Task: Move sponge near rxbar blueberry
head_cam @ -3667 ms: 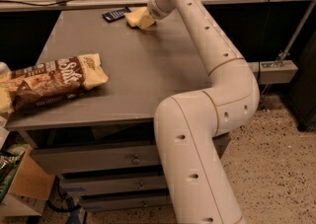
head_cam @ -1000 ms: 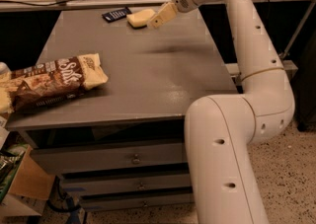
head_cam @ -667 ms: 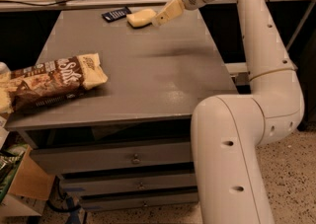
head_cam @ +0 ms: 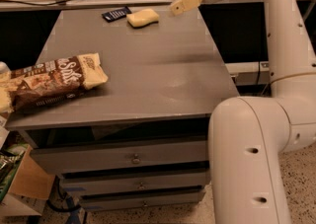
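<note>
Sponge (head_cam: 142,18) on counter (head_cam: 158,70), far edge, just beside rxbar blueberry (head_cam: 116,14). Sponge long axis runs toward bar. Hand (head_cam: 185,2) hovers near, apart from sponge, holding nothing; open or closed, cannot tell. Sponge sits between hand and bar.

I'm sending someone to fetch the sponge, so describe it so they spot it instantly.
On the grey table, look along the far edge, near the gripper hovering there. The sponge is the pale yellow, wavy-edged block; the rxbar blueberry beside it is flat and navy.
</note>
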`<state>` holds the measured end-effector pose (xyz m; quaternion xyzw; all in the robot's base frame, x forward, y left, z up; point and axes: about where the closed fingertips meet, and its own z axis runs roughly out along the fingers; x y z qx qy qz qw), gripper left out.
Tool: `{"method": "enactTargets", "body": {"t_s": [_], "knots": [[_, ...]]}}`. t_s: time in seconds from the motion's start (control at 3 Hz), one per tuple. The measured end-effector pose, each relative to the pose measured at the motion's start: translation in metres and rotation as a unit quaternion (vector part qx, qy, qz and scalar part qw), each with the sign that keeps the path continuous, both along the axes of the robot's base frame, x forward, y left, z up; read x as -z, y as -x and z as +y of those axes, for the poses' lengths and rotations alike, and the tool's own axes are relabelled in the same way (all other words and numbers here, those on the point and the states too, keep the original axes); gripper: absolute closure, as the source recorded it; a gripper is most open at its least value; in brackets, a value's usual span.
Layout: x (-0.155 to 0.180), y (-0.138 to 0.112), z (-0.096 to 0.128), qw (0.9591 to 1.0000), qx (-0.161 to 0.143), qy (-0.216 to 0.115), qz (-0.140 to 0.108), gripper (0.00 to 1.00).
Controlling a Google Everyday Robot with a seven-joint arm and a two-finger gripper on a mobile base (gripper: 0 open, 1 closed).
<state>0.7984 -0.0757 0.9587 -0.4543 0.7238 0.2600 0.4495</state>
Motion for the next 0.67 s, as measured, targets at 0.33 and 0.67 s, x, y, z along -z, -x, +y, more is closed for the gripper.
{"method": "enactTargets", "body": {"t_s": [0.33, 0.67], "knots": [[-0.0143, 0.0105, -0.0286, 0.9987, 0.02, -0.045, 0.013, 0.0], [-0.0139, 0.0103, -0.0283, 0.9987, 0.02, -0.045, 0.013, 0.0]]}}
